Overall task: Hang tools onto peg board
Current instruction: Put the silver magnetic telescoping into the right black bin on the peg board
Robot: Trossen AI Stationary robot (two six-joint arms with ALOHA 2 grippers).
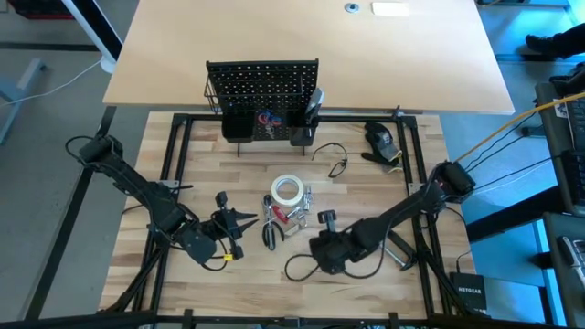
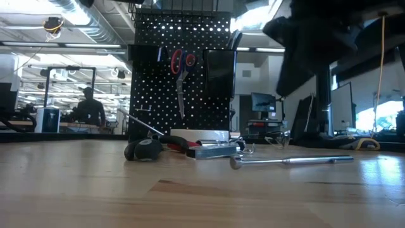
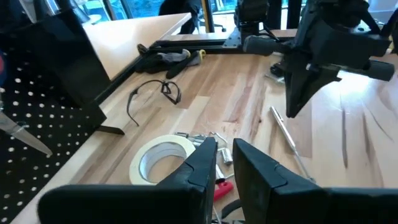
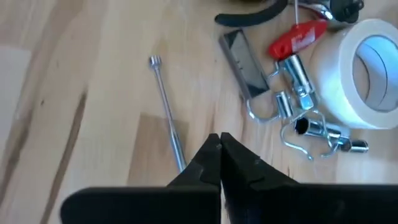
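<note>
The peg board (image 1: 262,84) stands upright at the table's far middle. Red-handled scissors (image 2: 182,69) hang on it by their handles, blades down. The white tape roll (image 1: 287,190) lies flat, with the spirit level (image 4: 244,65), a red-handled tool (image 4: 297,37) and small metal bits (image 4: 305,118) piled beside it. A thin metal rod (image 3: 287,135) lies flat on the table to the pile's right. My right gripper (image 4: 219,138) is shut, raised over the rod's shaft and pointing steeply down. My left gripper (image 3: 225,158) hovers left of the pile, its fingers a narrow gap apart with nothing between them.
A pair of black-and-grey work gloves with yellow trim (image 1: 382,139) and safety glasses (image 3: 155,93) lie far right of the pile. Black frame rails (image 1: 175,155) border the work surface. A person (image 2: 88,107) sits in the room beyond. Bare wood lies near the front edge (image 2: 190,196).
</note>
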